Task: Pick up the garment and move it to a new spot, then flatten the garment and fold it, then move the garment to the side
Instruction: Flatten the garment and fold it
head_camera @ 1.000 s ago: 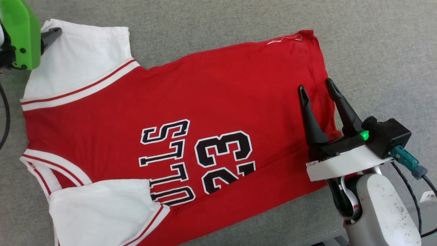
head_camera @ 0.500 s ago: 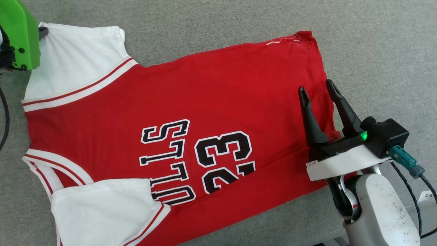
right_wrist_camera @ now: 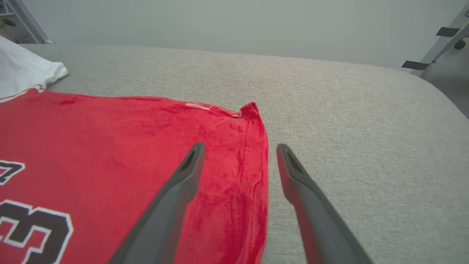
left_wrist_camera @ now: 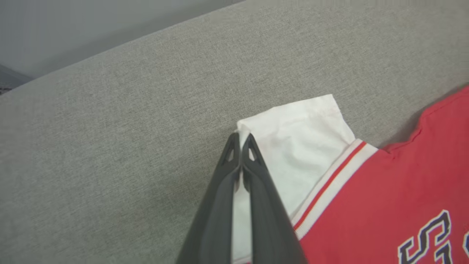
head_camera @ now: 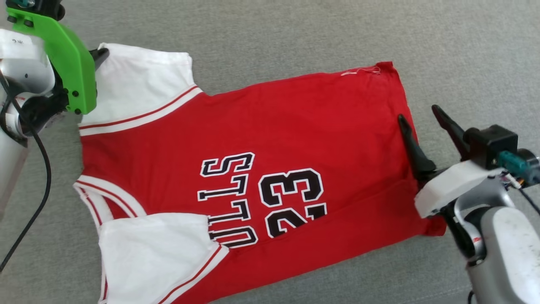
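The left gripper's (left_wrist_camera: 240, 138) two dark fingers (left_wrist_camera: 258, 190) are pressing tightly together, pinching the outer corner of the far white sleeve (left_wrist_camera: 304, 139). In the left wrist view a thin strip of white cloth is showing between them. In the head view, a bright green bracket (head_camera: 71, 63) is sitting behind these fingers at the upper left, and a black cable (head_camera: 42, 181) is hanging below it.

The right gripper's (right_wrist_camera: 240, 146) fingers are standing wide apart, holding nothing. In the right wrist view one finger is hanging over the red cloth and the other over the bare grey surface (right_wrist_camera: 366, 128), with the hem (right_wrist_camera: 262, 176) running between them. The fingers are not touching the cloth.

The garment (head_camera: 295, 126), a red jersey, is lying spread out and face up on the grey fabric surface. Its neck is pointing toward the robot's left and its hem toward the right. Black, white-outlined numerals (head_camera: 291, 198) reading 23 are showing on the chest beside block letters (head_camera: 228, 190). The near white sleeve (head_camera: 152, 249) is lying folded over the lower front, covering part of the lettering. Red-and-white striped trim (head_camera: 139, 118) is edging the far shoulder. A bit of pale thread (head_camera: 363, 71) is showing at the far hem corner.
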